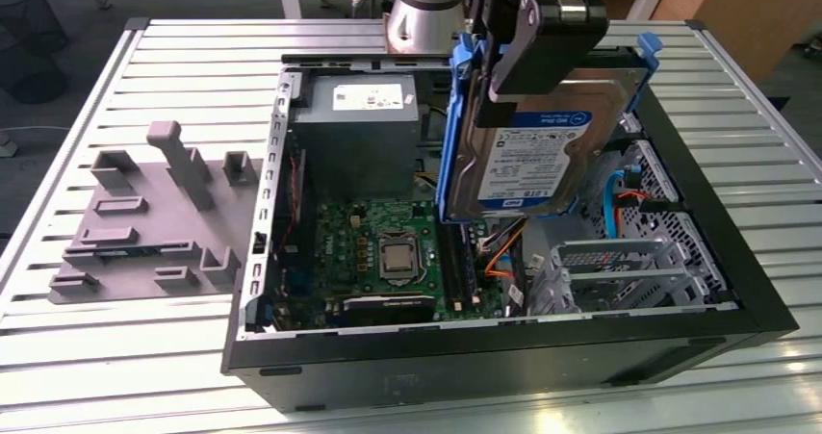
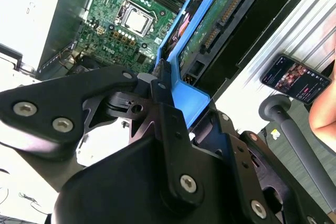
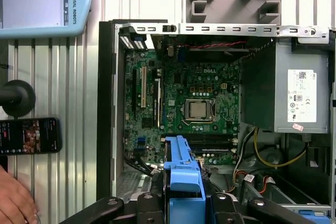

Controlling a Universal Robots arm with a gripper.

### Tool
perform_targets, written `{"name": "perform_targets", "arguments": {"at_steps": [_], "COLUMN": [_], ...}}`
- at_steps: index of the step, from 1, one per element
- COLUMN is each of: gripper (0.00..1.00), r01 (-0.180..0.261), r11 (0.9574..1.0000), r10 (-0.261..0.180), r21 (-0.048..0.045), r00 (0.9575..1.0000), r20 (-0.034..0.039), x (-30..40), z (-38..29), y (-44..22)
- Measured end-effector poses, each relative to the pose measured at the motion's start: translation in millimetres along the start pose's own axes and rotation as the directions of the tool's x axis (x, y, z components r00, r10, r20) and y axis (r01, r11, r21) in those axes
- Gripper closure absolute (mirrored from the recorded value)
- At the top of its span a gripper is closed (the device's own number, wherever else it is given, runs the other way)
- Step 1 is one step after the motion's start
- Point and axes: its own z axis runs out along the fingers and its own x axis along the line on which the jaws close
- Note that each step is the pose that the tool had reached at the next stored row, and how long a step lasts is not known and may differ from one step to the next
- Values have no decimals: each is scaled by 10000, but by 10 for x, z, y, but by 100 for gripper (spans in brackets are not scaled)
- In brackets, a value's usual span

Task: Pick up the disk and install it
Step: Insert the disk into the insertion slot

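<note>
Fingers (image 2: 168, 119) clamped on disk (image 1: 526, 155) | disk upright over open case (image 1: 514, 362) | label (image 1: 529, 169) white-and-blue

- Slatted metal counter (image 1: 129, 357) carries an open black computer case (image 1: 514, 362).
- Inside the case: a green motherboard (image 1: 372, 227) with a silver processor (image 1: 399, 258), and a grey power supply (image 1: 353, 131) bearing a white sticker.
- Grey moulded fixture (image 1: 141, 222) lies on the counter beside the case, at the exterior view's left.
- 1 phone (image 3: 29, 136), screen lit, lies on the counter outside the case.
</note>
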Motion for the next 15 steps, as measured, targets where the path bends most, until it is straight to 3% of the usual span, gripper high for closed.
{"name": "perform_targets", "arguments": {"at_steps": [4,10,15], "gripper": [63,63,63], "r01": [1,-1,0], "r11": [10000,10000,10000], "r10": [-1,1,0], "r21": [-3,-4,-5], "r00": [10000,10000,10000], "r20": [-2,6,8], "x": [3,94,135], "z": [18,57,92], "y": [-104,-165,-306]}}
